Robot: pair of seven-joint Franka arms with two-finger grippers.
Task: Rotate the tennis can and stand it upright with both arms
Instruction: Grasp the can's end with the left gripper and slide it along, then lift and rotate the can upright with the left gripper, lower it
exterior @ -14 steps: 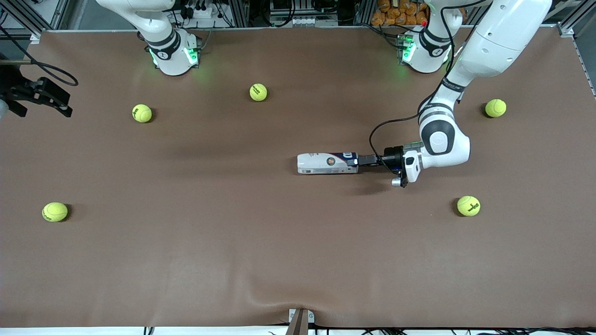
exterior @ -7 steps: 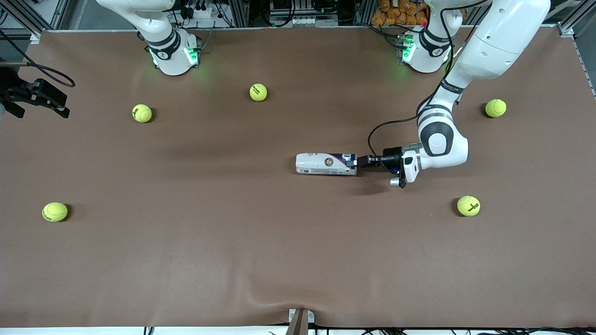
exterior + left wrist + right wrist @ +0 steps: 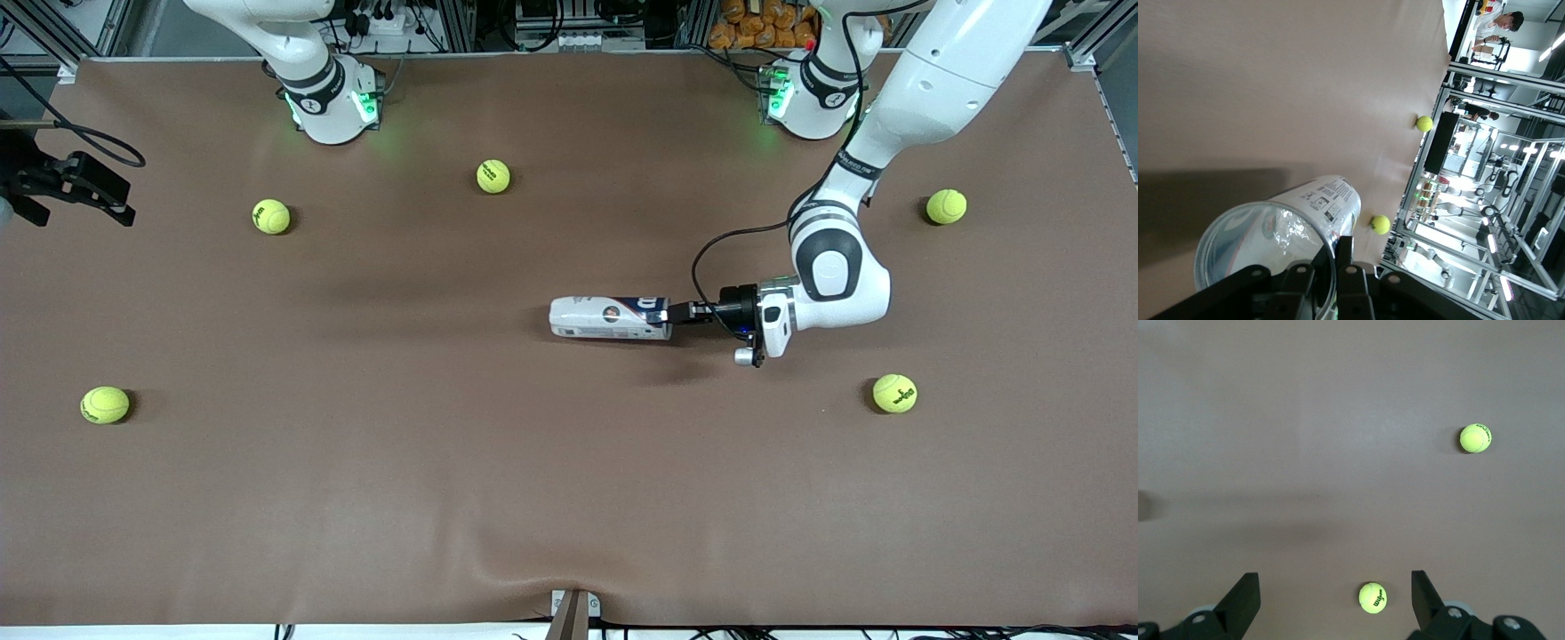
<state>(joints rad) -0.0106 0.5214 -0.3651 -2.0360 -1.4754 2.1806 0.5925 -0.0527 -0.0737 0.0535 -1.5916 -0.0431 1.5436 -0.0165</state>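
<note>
Robot lab: aluminium-framed rigs (image 3: 1485,200)

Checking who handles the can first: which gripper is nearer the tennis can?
Left. The left gripper is shut on the rim of the tennis can. The right gripper waits open over the right arm's end of the table.

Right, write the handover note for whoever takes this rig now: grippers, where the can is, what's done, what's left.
Left gripper: shut on the rim of the open end of the white and dark blue tennis can, which is held on its side mid-table above the brown mat, open end toward the left arm's end.
Right gripper: open, holding nothing, waiting over the right arm's end of the table, above two yellow-green tennis balls.
Done: the left arm has its grip on the can.
Left: rotate the can, bring in the right arm, stand it upright. Five loose balls lie scattered around it.
</note>
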